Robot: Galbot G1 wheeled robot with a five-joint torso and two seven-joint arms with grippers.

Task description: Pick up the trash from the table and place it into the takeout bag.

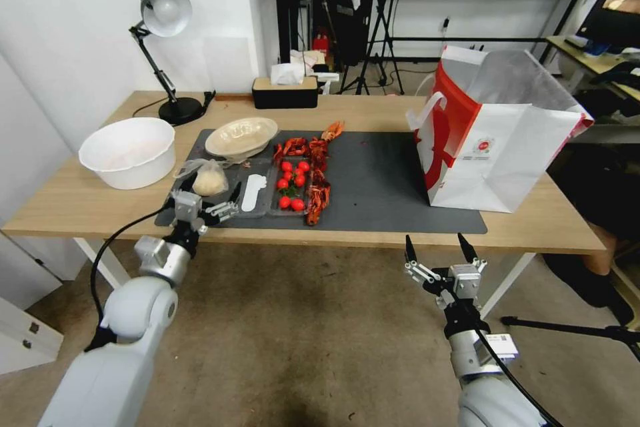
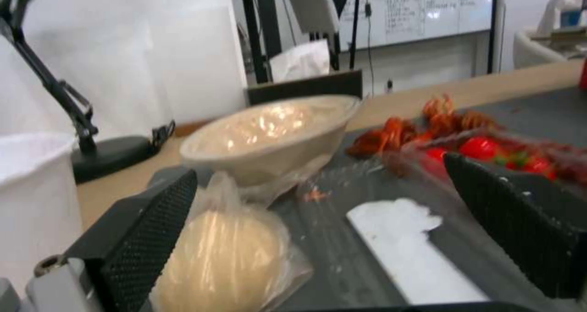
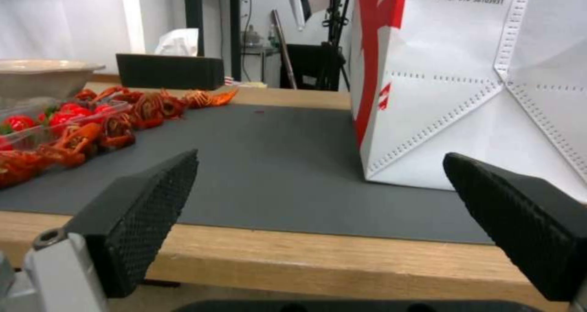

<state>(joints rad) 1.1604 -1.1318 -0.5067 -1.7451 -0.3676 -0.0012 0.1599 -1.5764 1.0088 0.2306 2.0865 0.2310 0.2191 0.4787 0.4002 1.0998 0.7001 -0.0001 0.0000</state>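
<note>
- I am looking at the clear bag with pale lump (image 1: 210, 180), lying on the near left corner of the dark grey mat (image 1: 387, 173); its knotted neck is trailing toward twelve o'clock, to the beige shallow bowl (image 1: 241, 136) just beyond.
- I am holding the left gripper (image 1: 208, 203) at the table (image 1: 80, 203) edge with its jaws spread; in the left wrist view the lump (image 2: 226, 257) is sitting against the inner face of one finger (image 2: 150, 229), off-centre in the gap rather than midway.
- I judge a small shift toward that finger's side is needed before closing.
- The clear tray (image 1: 280, 190) of red tomatoes is lying at three o'clock from the lump.
- The takeout bag (image 1: 497, 147) is standing far off at three o'clock.
- I am keeping the right gripper (image 1: 440, 253) spread below the table edge, nearer the takeout bag.
</note>
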